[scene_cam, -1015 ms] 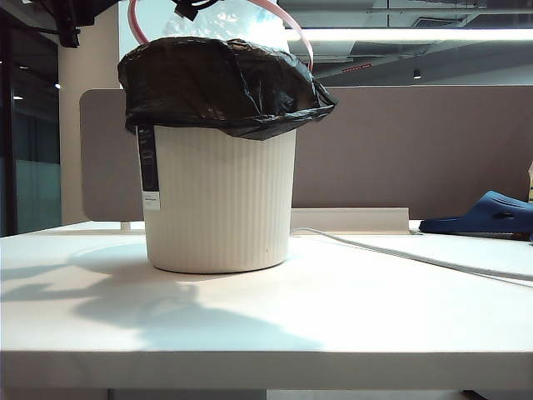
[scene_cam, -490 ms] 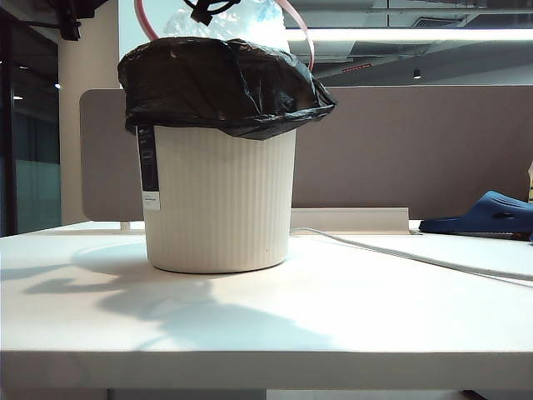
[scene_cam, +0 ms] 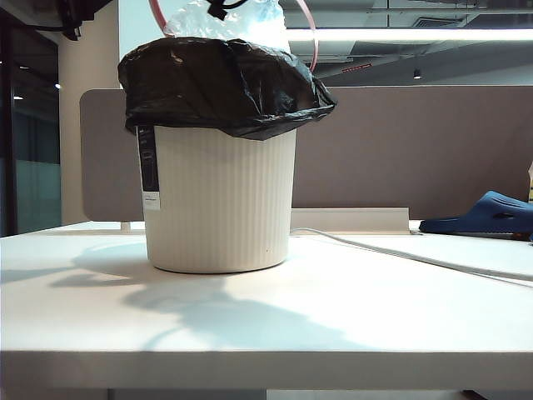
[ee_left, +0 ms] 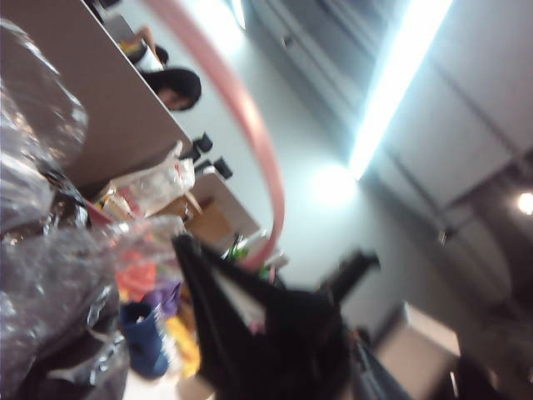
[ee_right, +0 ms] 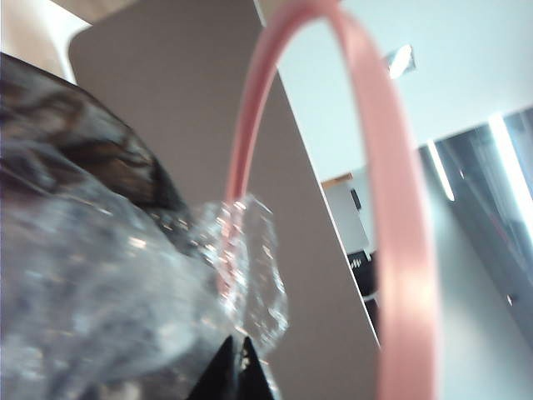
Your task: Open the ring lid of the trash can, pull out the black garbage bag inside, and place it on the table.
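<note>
The cream ribbed trash can stands on the white table. The black garbage bag is folded over the can's rim, and clear crinkled plastic bulges out of the top. The pink ring lid stands raised above the can and arcs through both wrist views. My right gripper is over the can's top, shut, with its tips against the clear plastic. My left gripper is a dark blur above the can, with nothing seen held.
A grey-brown partition runs behind the table. A white cable crosses the right half of the table. A blue slipper lies at the far right. The left arm hangs at the upper left.
My right gripper has moved right above the can. The ring lid's left side has shifted right with it and stands more upright. The can and the black bag have stayed put.
</note>
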You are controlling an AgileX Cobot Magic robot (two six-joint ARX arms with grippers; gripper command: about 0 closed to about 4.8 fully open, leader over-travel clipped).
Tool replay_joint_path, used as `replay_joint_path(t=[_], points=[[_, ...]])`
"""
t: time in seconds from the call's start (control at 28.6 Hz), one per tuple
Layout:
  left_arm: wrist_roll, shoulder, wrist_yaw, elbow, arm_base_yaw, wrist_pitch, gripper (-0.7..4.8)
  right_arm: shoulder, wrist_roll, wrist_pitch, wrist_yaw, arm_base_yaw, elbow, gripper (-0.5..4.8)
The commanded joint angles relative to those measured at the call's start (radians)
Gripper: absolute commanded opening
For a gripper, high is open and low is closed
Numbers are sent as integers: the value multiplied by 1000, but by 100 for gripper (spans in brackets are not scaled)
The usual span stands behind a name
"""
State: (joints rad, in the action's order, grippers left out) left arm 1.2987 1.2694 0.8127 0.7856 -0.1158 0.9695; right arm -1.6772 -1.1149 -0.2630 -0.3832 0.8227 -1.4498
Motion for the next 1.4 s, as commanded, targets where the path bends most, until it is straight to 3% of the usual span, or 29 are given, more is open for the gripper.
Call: replay_joint_path(t=[0.03,0.21,0.59,0.87,1.4], points=[[-95,-4,96,6,-1,22,341,12,56,-29,-6,-25,-5,-1],[-168,-4,164,6,-1,24,341,25,126,-31,10,-61,-6,-1],[-185,-5,179,6,-1,36,341,23,317,63,96,-108,-179,-1],[-192,-5,204,6,-1,35,341,23,511,126,158,-232,-253,-1],[-192,-5,228,6,-1,38,341,23,536,122,166,-300,-253,-1]])
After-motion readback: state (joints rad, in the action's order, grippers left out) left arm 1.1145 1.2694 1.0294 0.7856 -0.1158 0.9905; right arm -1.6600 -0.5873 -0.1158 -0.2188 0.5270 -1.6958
